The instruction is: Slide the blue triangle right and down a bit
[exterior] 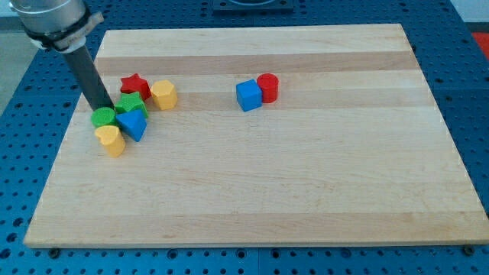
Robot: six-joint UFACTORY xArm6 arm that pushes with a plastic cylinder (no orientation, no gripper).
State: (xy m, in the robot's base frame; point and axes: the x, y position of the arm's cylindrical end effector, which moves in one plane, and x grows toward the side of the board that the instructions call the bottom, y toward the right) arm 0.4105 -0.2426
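Note:
The blue triangle (pixel 133 123) lies at the view's left of the wooden board (pixel 306 191), in a tight cluster. It touches a green star (pixel 131 105) above it, a green cylinder (pixel 104 118) to its left and a yellow heart (pixel 111 140) below-left. My tip (pixel 105 108) is at the end of the dark rod, just above the green cylinder and up-left of the blue triangle, a short way from it.
A red star (pixel 135 84) and a yellow hexagon (pixel 163 95) lie just above the cluster. A blue cube (pixel 248 95) and a red cylinder (pixel 268 87) sit together near the board's top middle. The board rests on a blue perforated table (pixel 23 153).

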